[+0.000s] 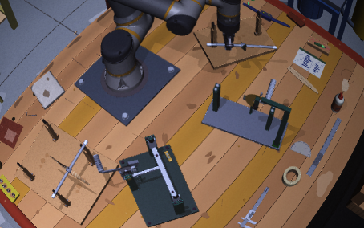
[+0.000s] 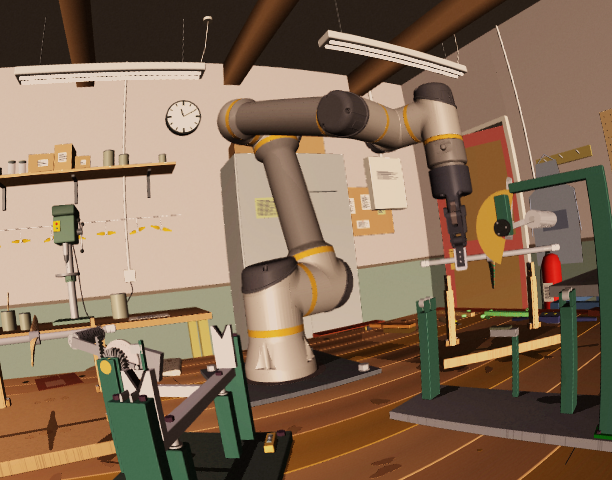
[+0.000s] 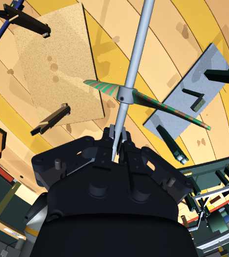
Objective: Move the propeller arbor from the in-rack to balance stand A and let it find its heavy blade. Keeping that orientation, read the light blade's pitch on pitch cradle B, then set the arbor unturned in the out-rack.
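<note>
The propeller arbor (image 1: 242,46) (image 2: 490,256) (image 3: 125,94), a grey rod with a striped green-and-brown propeller on its hub, hangs level above a tan rack board (image 1: 232,44) (image 3: 57,66) at the far side of the table, gripped near one end by my closed gripper (image 1: 229,43) (image 2: 460,258) (image 3: 117,137). The board's dark posts (image 3: 51,119) stand below the rod. The grey-based stand (image 1: 246,118) (image 2: 513,361) (image 3: 187,88) with green posts lies nearer the table's middle. A dark green fixture (image 1: 158,182) (image 2: 167,398) sits toward the front. Another tan rack (image 1: 66,172) at the left holds a second rod.
Behind the work the table's red rim and a blue tool (image 1: 266,14) lie close to the rack board. My arm's base (image 1: 122,66) stands left of it. A glue bottle (image 1: 338,101), rulers, tape roll (image 1: 291,175) and calipers (image 1: 254,208) lie along the right side.
</note>
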Robot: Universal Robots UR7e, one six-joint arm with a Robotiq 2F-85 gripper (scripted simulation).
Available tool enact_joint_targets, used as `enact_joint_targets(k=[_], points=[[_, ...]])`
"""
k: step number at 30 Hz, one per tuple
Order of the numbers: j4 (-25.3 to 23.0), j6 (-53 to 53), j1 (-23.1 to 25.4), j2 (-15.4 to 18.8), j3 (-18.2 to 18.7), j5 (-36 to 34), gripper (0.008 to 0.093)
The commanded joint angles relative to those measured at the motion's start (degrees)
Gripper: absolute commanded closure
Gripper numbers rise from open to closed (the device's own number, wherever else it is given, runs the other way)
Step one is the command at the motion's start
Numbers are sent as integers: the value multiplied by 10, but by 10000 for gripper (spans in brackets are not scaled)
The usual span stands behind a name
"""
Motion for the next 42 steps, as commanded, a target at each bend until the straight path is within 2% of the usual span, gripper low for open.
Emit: enact_joint_targets(k=[1, 23, 42], points=[[-1, 0, 7, 0, -1, 0, 934], [-8, 12, 155, 24, -18, 0, 934], [-13, 15, 219, 46, -35, 0, 934]])
